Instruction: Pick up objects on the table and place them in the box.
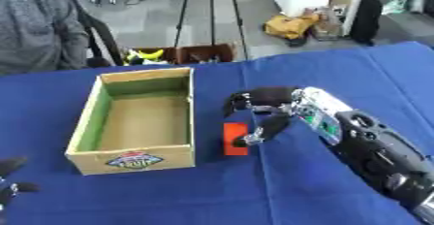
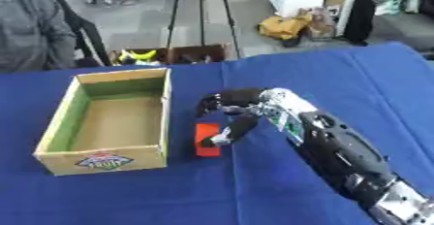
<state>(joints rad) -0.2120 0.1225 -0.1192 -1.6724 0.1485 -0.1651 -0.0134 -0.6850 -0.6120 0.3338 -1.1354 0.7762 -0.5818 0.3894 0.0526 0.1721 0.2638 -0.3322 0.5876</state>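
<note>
A small red-orange block [image 1: 233, 139] lies flat on the blue tablecloth just right of the cardboard box [image 1: 186, 117]. The box is open-topped, green inside its walls, with a colourful label on its front, and nothing shows inside it. My right hand [image 1: 270, 104] reaches in from the lower right and hovers over the block, fingers curved down; the thumb tip is over the block's middle and the fingers arch above its far end. Only dark fingertips of my left hand [image 1: 10, 178] show at the lower left edge.
The blue table [image 1: 339, 73] stretches back to a far edge, behind which a person in grey stands at the upper left. A tripod, a low crate with yellow things and floor clutter lie beyond. The box's right wall is close to the block.
</note>
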